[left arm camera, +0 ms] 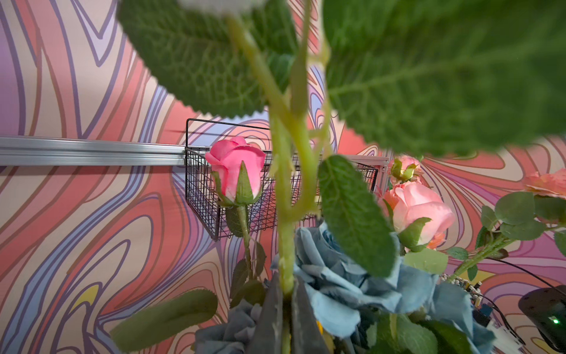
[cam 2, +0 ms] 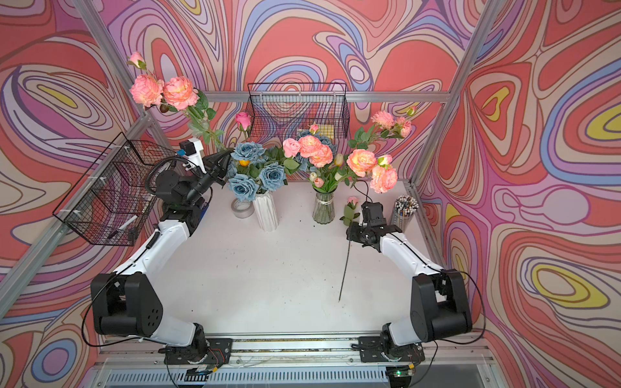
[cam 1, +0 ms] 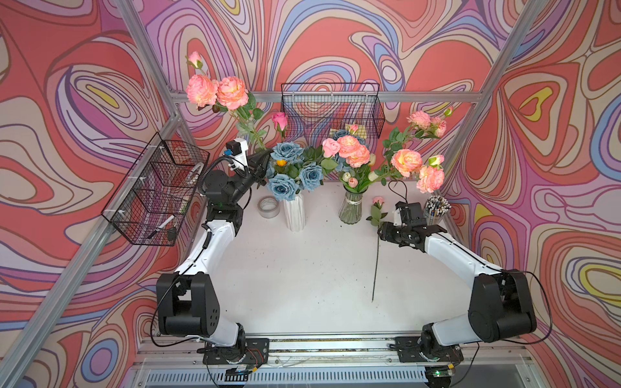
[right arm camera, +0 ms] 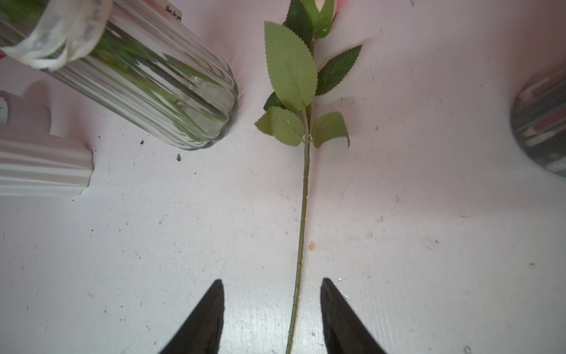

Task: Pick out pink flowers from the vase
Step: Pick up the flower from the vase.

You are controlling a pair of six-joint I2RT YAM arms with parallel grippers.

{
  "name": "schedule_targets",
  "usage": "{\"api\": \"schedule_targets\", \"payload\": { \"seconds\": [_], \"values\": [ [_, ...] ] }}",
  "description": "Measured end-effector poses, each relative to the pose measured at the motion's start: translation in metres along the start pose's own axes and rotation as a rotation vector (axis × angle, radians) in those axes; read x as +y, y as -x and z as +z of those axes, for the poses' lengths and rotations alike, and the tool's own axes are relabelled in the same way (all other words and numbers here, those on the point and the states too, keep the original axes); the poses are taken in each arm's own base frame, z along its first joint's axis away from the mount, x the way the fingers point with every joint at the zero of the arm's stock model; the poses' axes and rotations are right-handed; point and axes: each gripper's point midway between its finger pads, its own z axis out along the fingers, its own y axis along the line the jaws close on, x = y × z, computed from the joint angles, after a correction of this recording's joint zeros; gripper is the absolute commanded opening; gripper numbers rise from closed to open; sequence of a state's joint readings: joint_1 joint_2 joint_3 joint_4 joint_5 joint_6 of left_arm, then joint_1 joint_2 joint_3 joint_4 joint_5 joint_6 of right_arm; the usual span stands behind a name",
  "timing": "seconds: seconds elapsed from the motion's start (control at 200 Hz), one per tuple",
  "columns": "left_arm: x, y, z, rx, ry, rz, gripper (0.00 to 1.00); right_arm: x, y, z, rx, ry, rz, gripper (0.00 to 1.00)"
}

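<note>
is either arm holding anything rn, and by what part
The left gripper holds the tall peach-pink flowers, its fingers shut low on the green stem. The right gripper is open, straddling the pink bud stem, and holds nothing.

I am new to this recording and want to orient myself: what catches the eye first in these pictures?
A tall spray of peach-pink ruffled blooms stands high at the back left, its green stem clamped in the shut left pincer. At the right, a long-stemmed pink bud lies flat on the white table, under the open right pincer.
</note>
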State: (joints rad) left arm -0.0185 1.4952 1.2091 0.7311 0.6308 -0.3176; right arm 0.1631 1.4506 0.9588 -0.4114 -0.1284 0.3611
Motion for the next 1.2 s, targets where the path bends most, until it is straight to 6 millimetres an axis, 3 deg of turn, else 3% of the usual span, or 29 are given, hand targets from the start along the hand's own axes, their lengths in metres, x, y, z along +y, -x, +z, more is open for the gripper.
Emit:
{"api": "schedule_targets", "payload": {
  "seconds": [0.145,0.356,0.491,0.926,1.202],
  "values": [
    [-0.002,0.02,-0.001,0.0,0.029,0.025,0.0,0.001,-0.002,-0.011,-0.025,0.013,-0.001,0.58],
    [-0.026,0.097,-0.011,-0.103,0.044,0.139,0.0,-0.003,-0.017,-0.024,-0.045,0.021,0.012,0.61],
    [-0.041,0.134,-0.018,-0.152,0.046,0.188,0.0,-0.001,-0.022,-0.029,-0.051,0.037,0.017,0.61],
    [-0.063,0.187,-0.029,-0.171,0.056,0.198,0.0,0.016,-0.048,-0.045,-0.074,0.199,0.045,0.64],
    [-0.067,0.208,-0.044,-0.226,0.112,0.211,0.0,0.04,-0.038,-0.068,-0.145,0.338,0.044,0.65]
  ]
}}
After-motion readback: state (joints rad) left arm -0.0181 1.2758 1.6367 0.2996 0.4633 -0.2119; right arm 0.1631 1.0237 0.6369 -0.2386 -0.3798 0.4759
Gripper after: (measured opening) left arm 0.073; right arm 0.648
